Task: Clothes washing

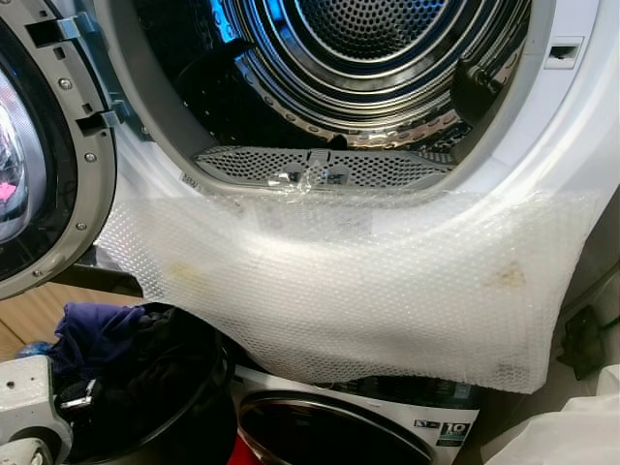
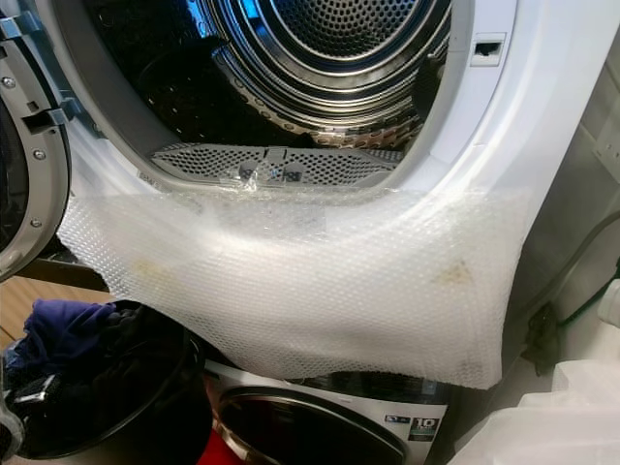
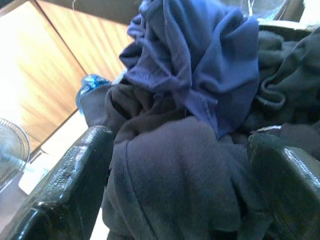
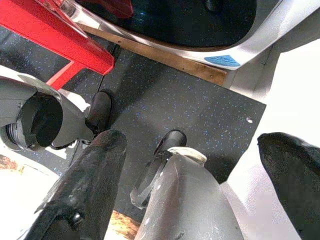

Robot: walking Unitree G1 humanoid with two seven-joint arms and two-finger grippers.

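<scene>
The left gripper (image 3: pixel 177 185) is closing on dark clothes (image 3: pixel 175 170): its two black fingers (image 3: pixel 70 185) are standing on either side of a bunched grey-navy garment, which is bulging out between them and pressing against both. Just above that bundle a brighter blue garment (image 3: pixel 200 65) is lying crumpled, touching it. From the head views, the same pile of clothes is sitting in a black basket (image 1: pixel 189 412) at the robot's lower left, below the machine's open door (image 1: pixel 44 155), with the silver left arm (image 1: pixel 29 407) reaching in beside it.

The right gripper (image 4: pixel 200 165) is hanging low with its fingers spread wide apart and nothing between them, pointing down at a dark speckled floor (image 4: pixel 195 100). A red frame (image 4: pixel 60 35) and the robot's own grey leg (image 4: pixel 185 200) are showing beneath it.

Straight ahead, the upper machine's drum (image 1: pixel 387 48) is gaping open, its perforated steel wall shining, with a slotted lint filter (image 1: pixel 320 167) lying along the lower lip of the opening. A sheet of bubble wrap (image 1: pixel 349 281) is draping down over the white front below the opening, marked by a couple of yellowish stains. Underneath it, the dark round door of a second machine (image 1: pixel 329 426) is peeking out. A wooden surface (image 3: pixel 50 75) is showing beyond the basket.
</scene>
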